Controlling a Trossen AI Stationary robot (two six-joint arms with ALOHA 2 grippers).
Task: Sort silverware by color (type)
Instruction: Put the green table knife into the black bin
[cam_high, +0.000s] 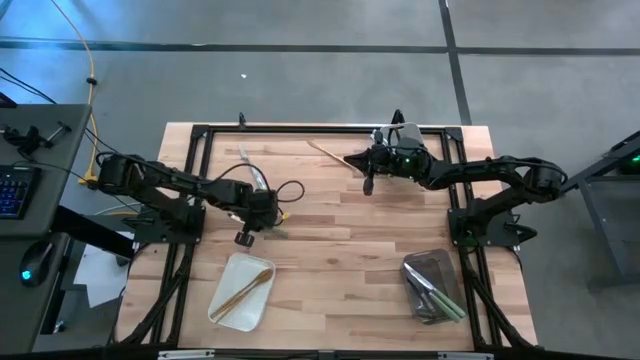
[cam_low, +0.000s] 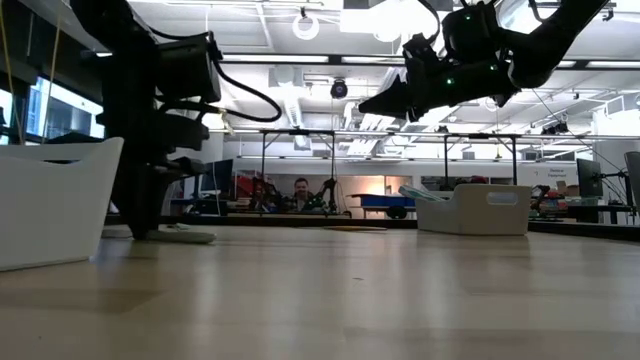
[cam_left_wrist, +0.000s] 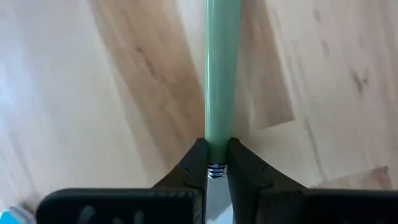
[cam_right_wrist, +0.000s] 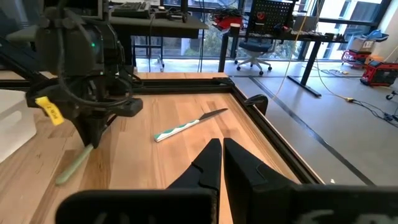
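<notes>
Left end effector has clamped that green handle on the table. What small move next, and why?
Probably lift it straight up a little. The left end effector is shut on the green-handled piece, which lies on the table and is not yet in a tray. The other green-handled pieces sit in the dark tray, so it must come clear of the wood first. The right end effector waits above the table's far side.

Robotics lab; workbenches (cam_low: 470, 135), office chair (cam_right_wrist: 254, 45)

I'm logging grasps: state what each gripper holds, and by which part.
The left gripper is shut on a slim pale-green-handled utensil, pinching the handle at its ribbed end. The right gripper, raised above the table, holds nothing.
</notes>
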